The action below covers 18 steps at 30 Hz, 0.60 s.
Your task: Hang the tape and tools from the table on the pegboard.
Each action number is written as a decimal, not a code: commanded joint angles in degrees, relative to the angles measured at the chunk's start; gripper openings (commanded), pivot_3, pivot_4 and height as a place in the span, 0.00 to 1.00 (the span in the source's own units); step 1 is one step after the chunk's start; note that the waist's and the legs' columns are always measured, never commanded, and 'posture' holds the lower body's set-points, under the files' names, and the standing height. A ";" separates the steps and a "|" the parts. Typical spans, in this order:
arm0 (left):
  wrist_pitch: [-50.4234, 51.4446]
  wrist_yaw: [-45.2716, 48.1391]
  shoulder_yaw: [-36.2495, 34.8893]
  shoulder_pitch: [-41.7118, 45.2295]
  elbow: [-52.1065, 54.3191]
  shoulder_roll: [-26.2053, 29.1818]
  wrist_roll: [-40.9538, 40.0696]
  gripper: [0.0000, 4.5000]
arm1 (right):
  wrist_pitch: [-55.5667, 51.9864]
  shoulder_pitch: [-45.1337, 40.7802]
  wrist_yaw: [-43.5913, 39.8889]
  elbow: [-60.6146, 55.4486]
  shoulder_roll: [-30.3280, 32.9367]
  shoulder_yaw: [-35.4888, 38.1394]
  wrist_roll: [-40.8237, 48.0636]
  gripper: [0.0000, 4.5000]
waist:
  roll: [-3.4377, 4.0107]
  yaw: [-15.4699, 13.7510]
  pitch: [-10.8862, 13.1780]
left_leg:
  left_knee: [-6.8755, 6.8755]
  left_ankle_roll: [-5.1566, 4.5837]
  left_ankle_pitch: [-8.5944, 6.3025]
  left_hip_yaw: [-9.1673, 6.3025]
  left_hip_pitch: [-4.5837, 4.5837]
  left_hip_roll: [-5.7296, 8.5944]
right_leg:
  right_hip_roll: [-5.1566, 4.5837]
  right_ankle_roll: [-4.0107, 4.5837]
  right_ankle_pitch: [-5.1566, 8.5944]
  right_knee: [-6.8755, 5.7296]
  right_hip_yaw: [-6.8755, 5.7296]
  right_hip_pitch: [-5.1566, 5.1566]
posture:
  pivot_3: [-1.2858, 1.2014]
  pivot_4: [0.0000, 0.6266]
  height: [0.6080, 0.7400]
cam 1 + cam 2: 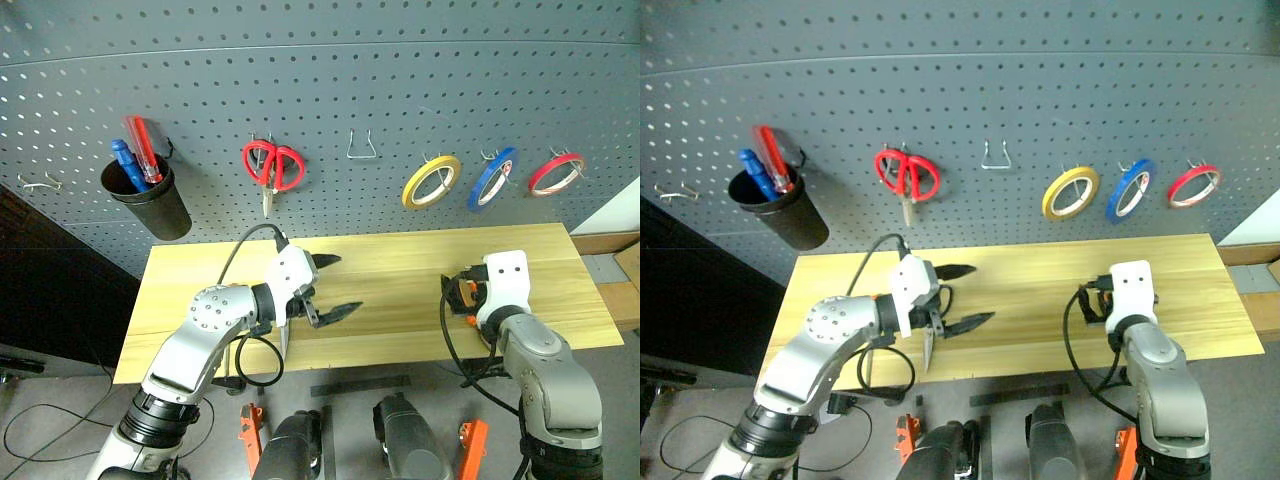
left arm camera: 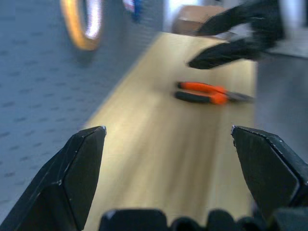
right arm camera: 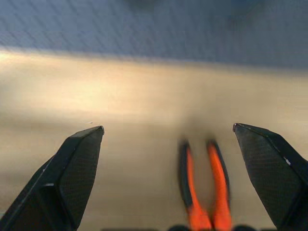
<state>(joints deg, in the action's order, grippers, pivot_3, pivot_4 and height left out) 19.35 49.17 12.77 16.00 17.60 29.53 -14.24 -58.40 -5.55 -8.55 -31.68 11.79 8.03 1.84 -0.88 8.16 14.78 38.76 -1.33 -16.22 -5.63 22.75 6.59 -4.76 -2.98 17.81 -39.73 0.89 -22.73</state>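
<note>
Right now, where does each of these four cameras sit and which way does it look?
Left eye: on the head, looking forward and down at the pegboard and table; both arms show.
Right eye: beside it, same scene.
Left wrist: on the left arm, looking along the table past the open left gripper to the pliers and the right gripper.
Right wrist: on the right arm, looking between the open fingers at the pliers.
Shared: both wrist views show the pliers on the table.
</note>
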 commanded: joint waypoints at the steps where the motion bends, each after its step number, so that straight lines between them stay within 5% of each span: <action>1: -0.25 1.58 1.41 0.39 2.07 -0.14 -0.76 1.00 | -2.67 -1.05 0.50 2.97 0.03 2.85 1.22 0.99 | 0.00 0.01 0.00 | 0.02 0.00 0.00 0.02 -0.02 -0.01 | 0.00 0.00 0.00 -0.05 0.00 0.00 | 0.40 0.39 1.00; 18: -0.15 2.61 2.47 -1.23 2.99 1.01 0.03 1.00 | 11.97 -6.79 -4.39 33.22 9.23 0.20 1.08 0.99 | 0.02 0.18 -0.03 | 0.07 0.02 0.01 0.21 -0.05 -0.07 | 0.01 0.00 -0.01 -0.22 0.03 -0.06 | 0.41 0.36 1.00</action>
<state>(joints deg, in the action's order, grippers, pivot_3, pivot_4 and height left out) 19.58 51.83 15.49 15.21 17.90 30.13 -14.16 -48.52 -11.67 -12.50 0.07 19.93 7.97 3.34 -0.86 8.34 14.75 38.82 -1.32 -16.20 -5.41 22.71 6.52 -4.75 -2.97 17.80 -39.95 0.93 -22.79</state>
